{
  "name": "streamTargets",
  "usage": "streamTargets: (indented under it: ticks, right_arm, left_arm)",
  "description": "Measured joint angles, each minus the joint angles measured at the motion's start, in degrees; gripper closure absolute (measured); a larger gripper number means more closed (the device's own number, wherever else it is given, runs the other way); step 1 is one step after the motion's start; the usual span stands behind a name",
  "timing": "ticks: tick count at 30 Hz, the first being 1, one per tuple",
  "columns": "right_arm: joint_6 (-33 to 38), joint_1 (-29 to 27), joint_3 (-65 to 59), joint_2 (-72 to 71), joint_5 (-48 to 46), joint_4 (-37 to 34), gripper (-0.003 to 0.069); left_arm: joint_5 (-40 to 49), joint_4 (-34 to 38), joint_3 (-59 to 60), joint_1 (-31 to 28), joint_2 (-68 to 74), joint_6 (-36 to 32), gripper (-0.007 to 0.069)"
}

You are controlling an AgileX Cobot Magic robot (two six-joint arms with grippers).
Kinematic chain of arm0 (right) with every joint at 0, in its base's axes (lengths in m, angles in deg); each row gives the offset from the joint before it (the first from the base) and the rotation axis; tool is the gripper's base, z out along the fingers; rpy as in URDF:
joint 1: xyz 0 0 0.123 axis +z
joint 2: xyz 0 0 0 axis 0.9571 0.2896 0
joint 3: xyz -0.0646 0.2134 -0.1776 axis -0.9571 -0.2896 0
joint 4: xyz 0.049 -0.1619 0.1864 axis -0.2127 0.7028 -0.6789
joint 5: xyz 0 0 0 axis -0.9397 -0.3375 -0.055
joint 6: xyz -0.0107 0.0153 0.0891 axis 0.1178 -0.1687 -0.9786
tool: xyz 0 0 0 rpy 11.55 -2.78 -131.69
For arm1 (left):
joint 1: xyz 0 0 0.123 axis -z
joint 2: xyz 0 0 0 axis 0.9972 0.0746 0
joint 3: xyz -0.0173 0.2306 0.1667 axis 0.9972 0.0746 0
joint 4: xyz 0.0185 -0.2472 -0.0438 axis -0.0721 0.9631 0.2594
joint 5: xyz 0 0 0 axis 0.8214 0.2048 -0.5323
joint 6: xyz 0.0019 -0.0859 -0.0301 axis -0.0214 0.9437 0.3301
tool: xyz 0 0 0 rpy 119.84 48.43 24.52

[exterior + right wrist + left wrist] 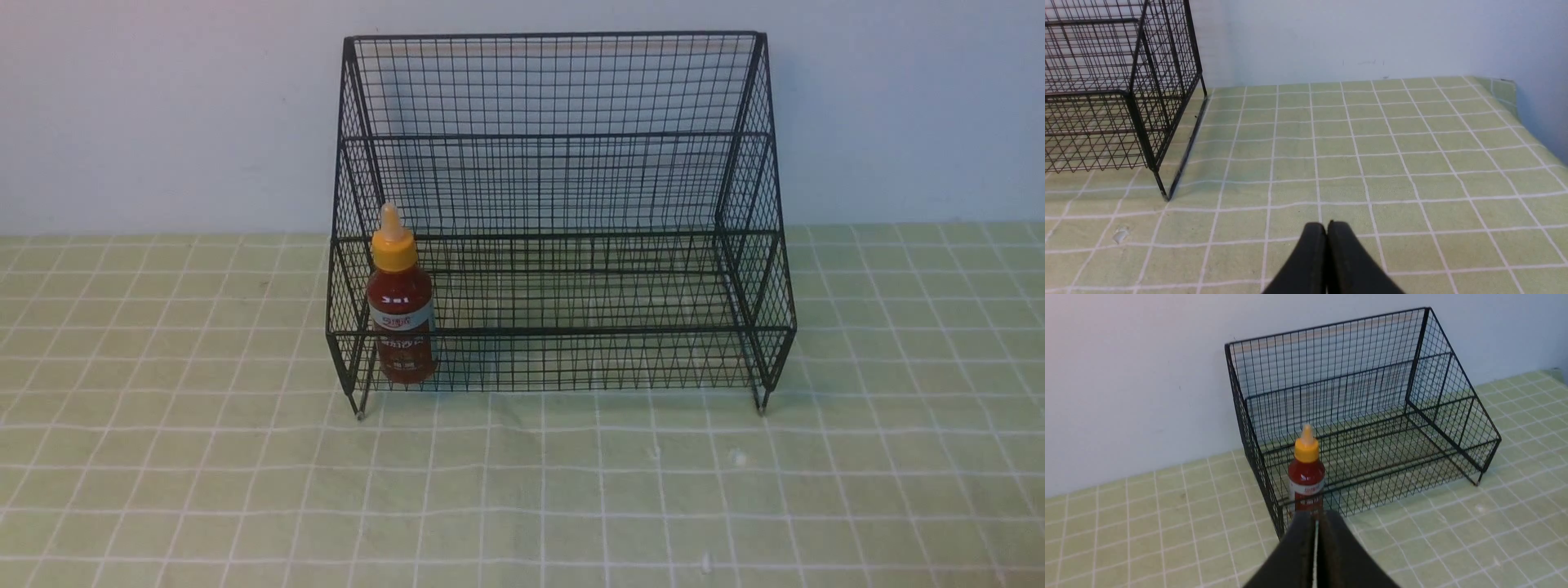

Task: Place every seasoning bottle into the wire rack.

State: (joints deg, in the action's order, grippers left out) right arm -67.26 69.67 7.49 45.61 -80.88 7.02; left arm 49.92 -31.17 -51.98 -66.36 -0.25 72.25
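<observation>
Seasoning bottle [400, 306] stands upright inside the wire rack [563, 331], in the left front corner of the lower tier, so the placing step looks done. The left gripper [1316, 518] and right gripper [1326, 226] both have their fingers pressed together, holding nothing. No other bottle shows, so the next move likely calls only for keeping the arms clear.
</observation>
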Motion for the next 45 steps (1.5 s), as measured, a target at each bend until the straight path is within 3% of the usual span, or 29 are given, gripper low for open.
streamTargets:
  ticks: [3, 12, 19, 25, 32, 45]
  right_arm:
    - [0.0, 0.0, 0.0, 0.0, 0.0, 0.0, 0.0673]
    - [0.0, 0.0, 0.0, 0.0, 0.0, 0.0, 0.0673]
    - [0.0, 0.0, 0.0, 0.0, 0.0, 0.0, 0.0673]
    - [0.0, 0.0, 0.0, 0.0, 0.0, 0.0, 0.0673]
    - [0.0, 0.0, 0.0, 0.0, 0.0, 0.0, 0.0673]
    - [0.0, 0.0, 0.0, 0.0, 0.0, 0.0, 0.0673]
  left_arm:
    - [0.4, -0.1, 6.6, 0.0, -6.1, 0.0, 0.0631]
    - [0.5, -4.1, 11.5, 0.0, -12.3, 1.8, 0.0631]
    - [-11.4, -10.9, 23.6, -2.7, -16.6, 4.0, 0.0631]
    - [-24.2, -9.5, 43.0, -11.3, -26.9, 3.8, 0.0631]
    - [-32.5, -8.7, 59.2, -14.2, -28.4, 2.0, 0.0631]
    - [-32.9, -5.6, 61.4, -14.2, -28.4, 1.3, 0.0631]
